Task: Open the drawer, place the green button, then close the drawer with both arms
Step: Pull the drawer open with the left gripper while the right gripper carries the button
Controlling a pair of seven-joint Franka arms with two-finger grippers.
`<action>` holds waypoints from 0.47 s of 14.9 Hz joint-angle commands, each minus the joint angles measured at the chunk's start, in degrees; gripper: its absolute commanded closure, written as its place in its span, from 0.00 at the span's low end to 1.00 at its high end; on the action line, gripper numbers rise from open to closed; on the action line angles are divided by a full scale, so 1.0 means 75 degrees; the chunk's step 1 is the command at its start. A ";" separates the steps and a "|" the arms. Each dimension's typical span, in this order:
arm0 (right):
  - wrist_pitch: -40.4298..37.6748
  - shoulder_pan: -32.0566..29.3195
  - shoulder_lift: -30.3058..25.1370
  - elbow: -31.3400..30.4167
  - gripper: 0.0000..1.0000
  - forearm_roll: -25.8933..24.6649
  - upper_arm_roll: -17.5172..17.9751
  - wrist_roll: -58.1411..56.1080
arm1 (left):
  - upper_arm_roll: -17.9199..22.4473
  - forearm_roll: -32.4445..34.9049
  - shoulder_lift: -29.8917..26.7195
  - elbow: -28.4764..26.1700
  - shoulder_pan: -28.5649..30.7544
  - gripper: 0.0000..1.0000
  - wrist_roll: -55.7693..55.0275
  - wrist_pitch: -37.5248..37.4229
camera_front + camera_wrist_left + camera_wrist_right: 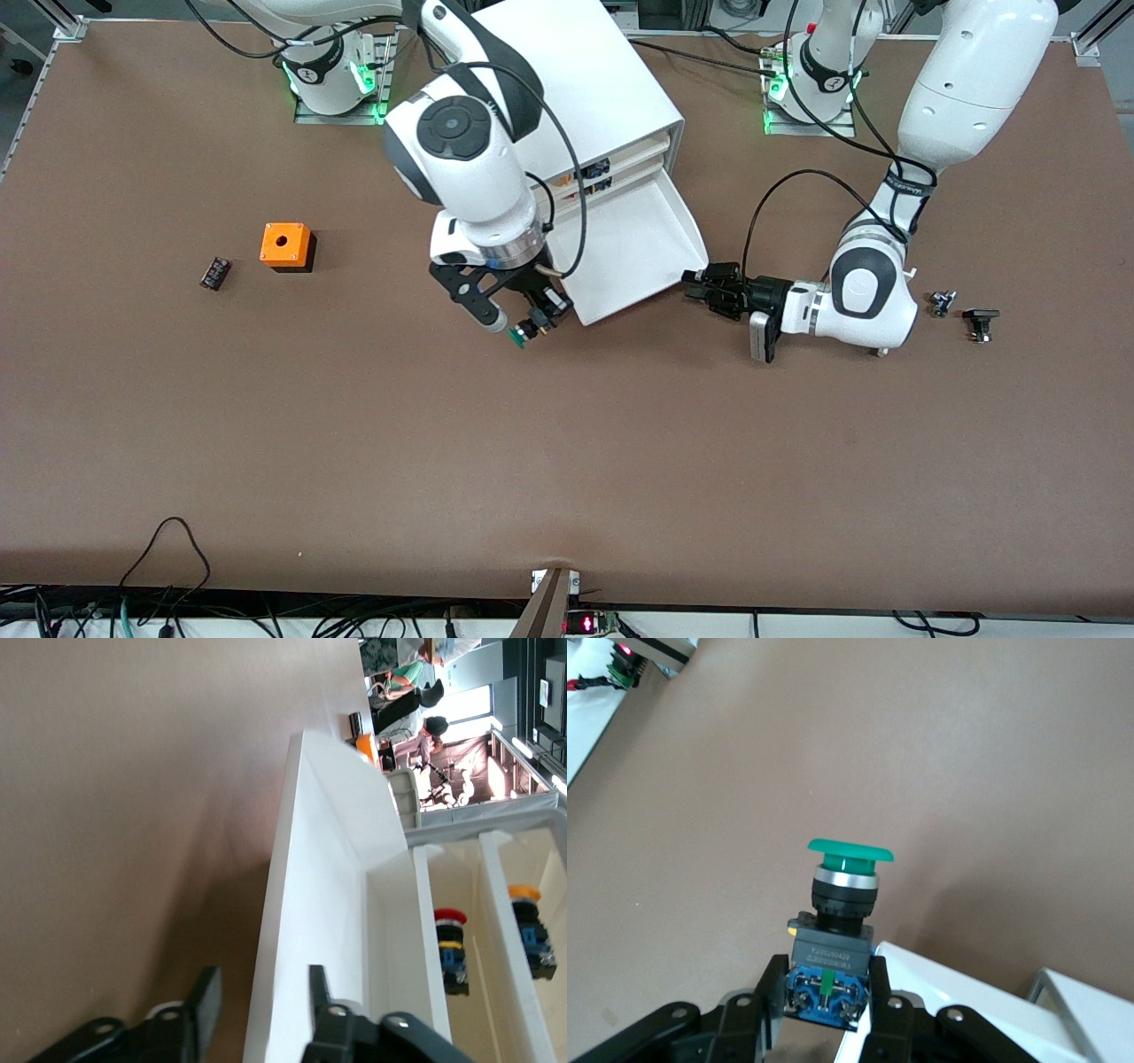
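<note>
The drawer (633, 252) stands pulled out of the white cabinet (602, 89) and nothing lies in it. My right gripper (518, 330) is shut on the green-capped button (524, 334) and holds it over the table, just off the drawer's front corner at the right arm's end. In the right wrist view the fingers (772, 992) clamp the blue rear block of the button (842, 895), and the drawer's corner (948, 988) shows beside it. My left gripper (695, 285) is open at the drawer's other front corner. In the left wrist view its fingers (208, 1005) straddle the drawer's front wall (292, 904).
An orange box with a hole (285, 245) and a small black part (214, 272) lie toward the right arm's end. An all-black button (980, 321) and a small part (941, 303) lie toward the left arm's end. The upper drawers hold a red-capped button (450, 939) and an orange-capped one (530, 930).
</note>
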 commanded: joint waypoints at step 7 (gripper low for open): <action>-0.0116 0.1311 0.1136 0.1151 1.00 -0.0834 -0.0187 0.2684 | 0.0150 0.2446 -0.0151 0.2904 0.0289 0.00 -0.3828 -0.2733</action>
